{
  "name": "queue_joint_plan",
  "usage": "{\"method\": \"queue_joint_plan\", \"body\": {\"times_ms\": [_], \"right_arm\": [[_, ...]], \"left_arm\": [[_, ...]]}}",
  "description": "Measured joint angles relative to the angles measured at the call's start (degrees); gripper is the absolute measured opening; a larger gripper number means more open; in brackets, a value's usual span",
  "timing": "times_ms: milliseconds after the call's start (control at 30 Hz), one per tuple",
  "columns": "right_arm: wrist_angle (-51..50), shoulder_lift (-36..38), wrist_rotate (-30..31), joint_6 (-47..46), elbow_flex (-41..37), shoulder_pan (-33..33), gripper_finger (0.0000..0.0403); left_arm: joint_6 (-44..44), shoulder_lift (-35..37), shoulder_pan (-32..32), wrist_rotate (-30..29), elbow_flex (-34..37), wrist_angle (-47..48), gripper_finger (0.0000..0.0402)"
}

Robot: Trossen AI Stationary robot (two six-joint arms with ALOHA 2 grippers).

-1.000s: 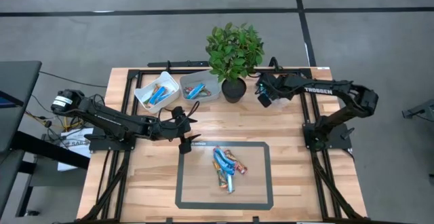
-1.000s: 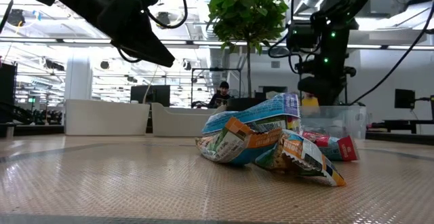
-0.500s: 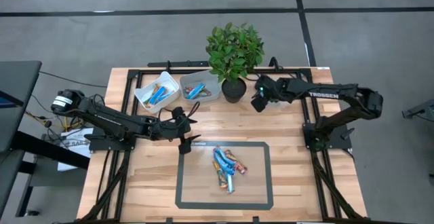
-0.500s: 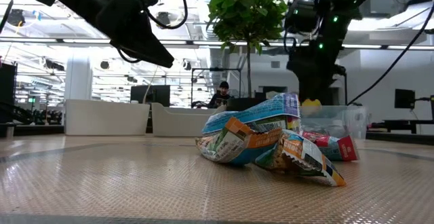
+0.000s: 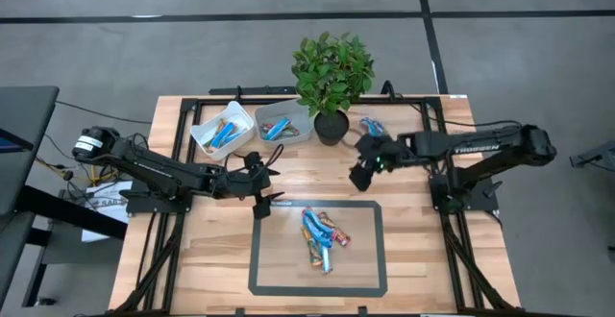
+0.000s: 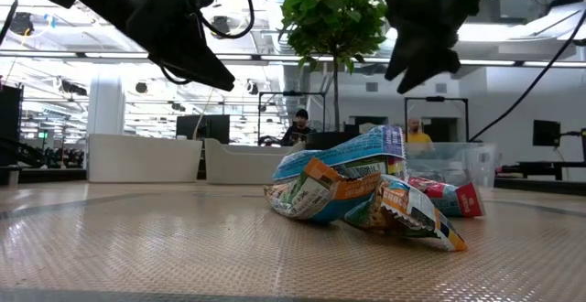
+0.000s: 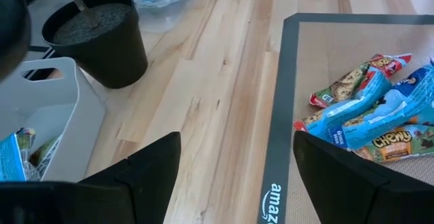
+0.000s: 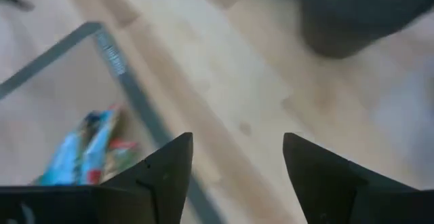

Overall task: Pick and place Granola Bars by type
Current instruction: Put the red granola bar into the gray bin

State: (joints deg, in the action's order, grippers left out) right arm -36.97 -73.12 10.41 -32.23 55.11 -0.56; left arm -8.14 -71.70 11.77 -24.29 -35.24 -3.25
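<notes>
High view: granola bars (image 5: 321, 235) piled on the mat (image 5: 369, 283).
Left gripper (image 5: 265, 196) spread, empty, at the mat's rear-left corner; right gripper (image 5: 358, 177) spread, empty, behind its rear edge.

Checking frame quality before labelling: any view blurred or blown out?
Right wrist view: smeared throughout, granola bars and mat border soft. Left wrist view: sharp, "Chewy" wrapper legible. Low view: bright ceiling lights behind, both arms near-silhouettes, pile crisp. High view: even light, no glare.
</notes>
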Motion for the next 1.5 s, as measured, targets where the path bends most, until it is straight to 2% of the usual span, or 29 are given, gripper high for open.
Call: {"method": "queue_joint_plan", "body": {"times_ms": [333,467,600,967,1200,1367,1500], "right_arm": [[1.6,-9.6,0.0,-8.4,0.4,15.5,0.0201],[5.8,-13.3,0.2,-10.5,0.5,19.9,0.0194],[8.1,-16.5,0.0,-11.2,0.5,22.1,0.0188],[10.0,-18.0,-1.6,-14.1,0.5,23.0,0.018],[9.3,-17.9,-0.4,-4.1,0.5,22.1,0.0181],[8.6,-18.0,1.6,6.7,0.5,19.5,0.0178],[8.6,-18.4,1.5,10.1,0.4,17.0,0.0178]], "left_arm": [[0.0,0.0,0.0,0.0,0.0,0.4,0.0278],[0.8,0.0,0.7,-0.7,0.0,2.1,0.0278],[2.7,0.9,2.6,-4.3,0.5,4.1,0.0278],[-1.2,14.7,4.0,-6.6,11.0,3.6,0.0278],[-1.2,21.4,4.0,-6.1,14.6,4.1,0.0278],[1.5,22.4,4.0,-6.1,14.8,4.9,0.0278],[0.9,22.3,4.0,-6.6,14.8,9.5,0.0278]]}}
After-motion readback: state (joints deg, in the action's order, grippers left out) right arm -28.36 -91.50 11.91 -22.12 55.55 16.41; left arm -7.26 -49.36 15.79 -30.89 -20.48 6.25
